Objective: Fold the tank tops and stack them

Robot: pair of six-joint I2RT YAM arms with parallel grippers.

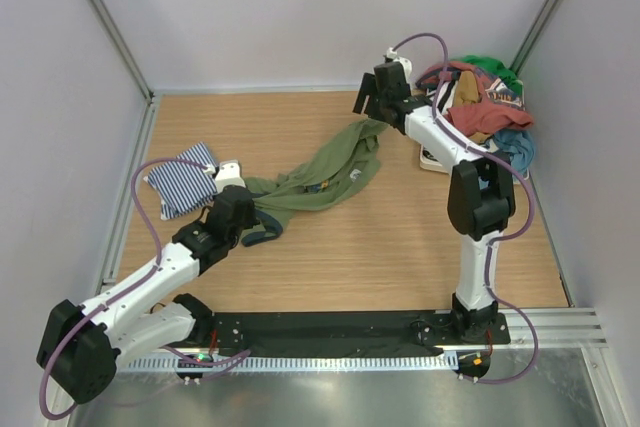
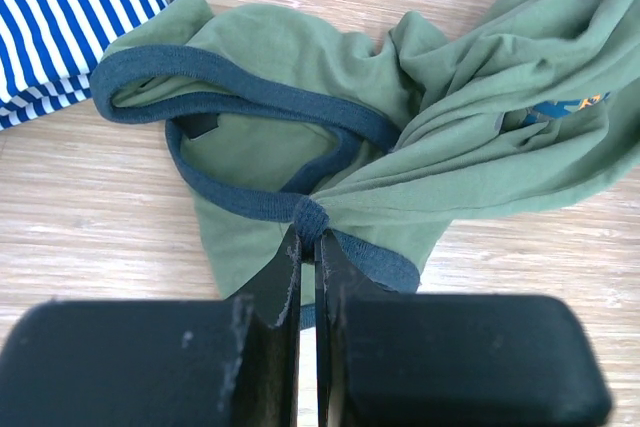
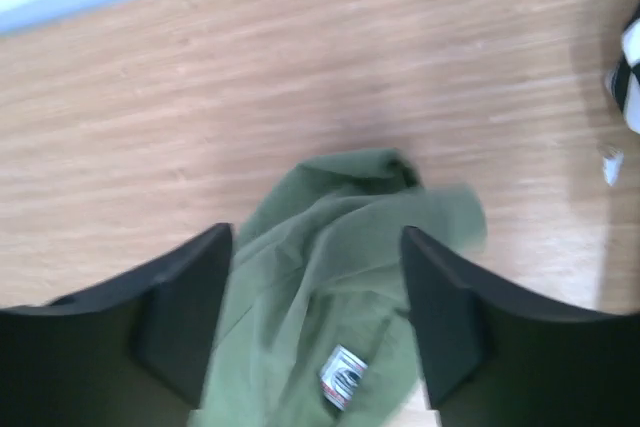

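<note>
Left wrist view: the left gripper [image 2: 308, 237] clenches the navy trim [image 2: 230, 72] of the olive tank top [image 2: 300, 137], sprawled just beside the striped tank top [image 1: 182, 179]. The right gripper [image 3: 315, 247] hangs spread over its far end, seemingly released, though blurred; pinch there, then stretch the cloth flat.

Place: a robot lab cell.
Table [image 1: 400, 247]: light wood-grain top, closed in by plain pale wall panels [image 1: 300, 7] on three sides.
Frame: aluminium posts [image 1: 105, 17] at the table's far corners.
Rig: left arm [image 1: 150, 282] and right arm [image 1: 470, 197] bolted to a black base plate [image 1: 340, 329] along the table's near edge, purple cables [image 1: 425, 36] looped on them.
Cloth: striped tank top [image 1: 180, 179] and olive tank top [image 1: 320, 182] on the table; mixed clothes pile [image 1: 480, 102] in its far right corner.
</note>
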